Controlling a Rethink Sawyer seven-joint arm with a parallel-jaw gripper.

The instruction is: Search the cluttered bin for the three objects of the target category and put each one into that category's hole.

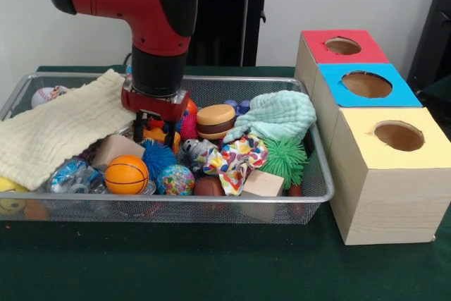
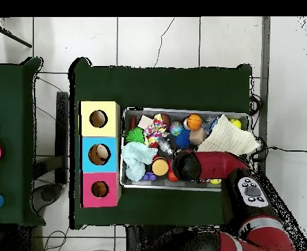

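The wire mesh bin (image 1: 211,202) is full of toys; it also shows in the overhead view (image 2: 185,185). My gripper (image 1: 156,129) is lowered into the bin's middle, right over a small orange soft thing (image 1: 161,134) that may be a plush toy; whether it holds it is hidden. A yellow soft thing (image 1: 8,195) lies in the bin's near left corner, half hidden. The red-topped box's hole (image 1: 343,46) is at the far right, and it also shows in the overhead view (image 2: 100,189). In the overhead view the arm (image 2: 211,165) covers the gripper.
A cream cloth (image 1: 63,128) covers the bin's left part, a mint cloth (image 1: 278,114) the right. A basketball (image 1: 126,174), blue spiky ball (image 1: 156,156), green spiky ball (image 1: 285,156), burger toy (image 1: 215,121) and wooden block (image 1: 262,182) lie around. Blue-topped (image 1: 366,84) and yellow-topped (image 1: 399,135) boxes stand nearer.
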